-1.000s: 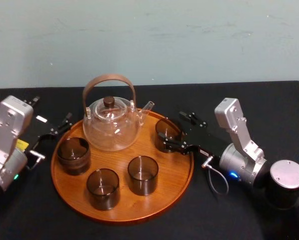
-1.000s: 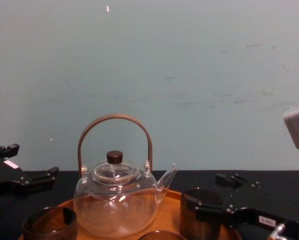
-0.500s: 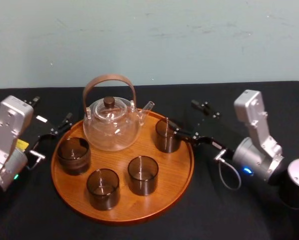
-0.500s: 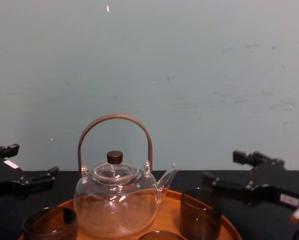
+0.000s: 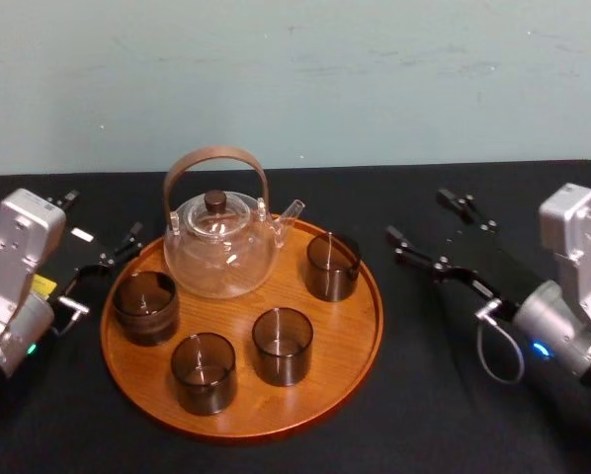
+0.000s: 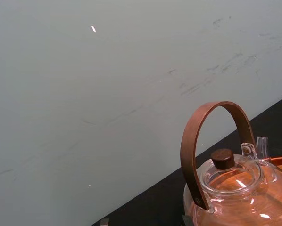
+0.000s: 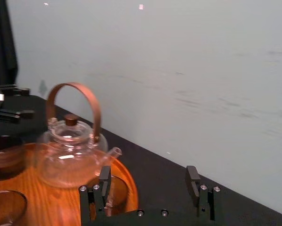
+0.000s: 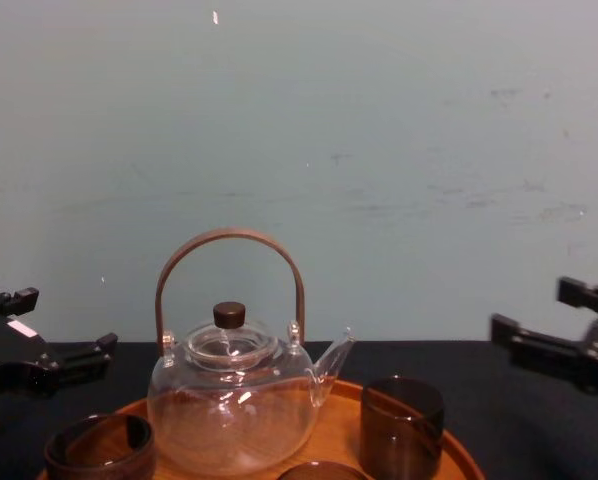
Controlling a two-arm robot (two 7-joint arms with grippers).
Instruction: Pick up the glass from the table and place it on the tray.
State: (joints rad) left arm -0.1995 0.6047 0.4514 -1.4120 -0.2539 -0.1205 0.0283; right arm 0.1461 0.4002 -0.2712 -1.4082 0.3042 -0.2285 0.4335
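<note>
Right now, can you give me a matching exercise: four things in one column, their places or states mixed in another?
1. glass teapot
2. right gripper
3. left gripper
4. tray

A. open, beside the tray's left rim
B. lies on the black table
C. at the back of the tray
D. open, off to the tray's right

Pairs: 1-C, 2-D, 3-A, 4-B.

The right pincer (image 5: 416, 215) has drawn back rightward off the tray (image 5: 379, 321), leaving the glass (image 5: 333, 265) apparently standing free.

Pale teal wall (image 5: 295, 79), faint scuffs (image 8: 509, 95)
</note>
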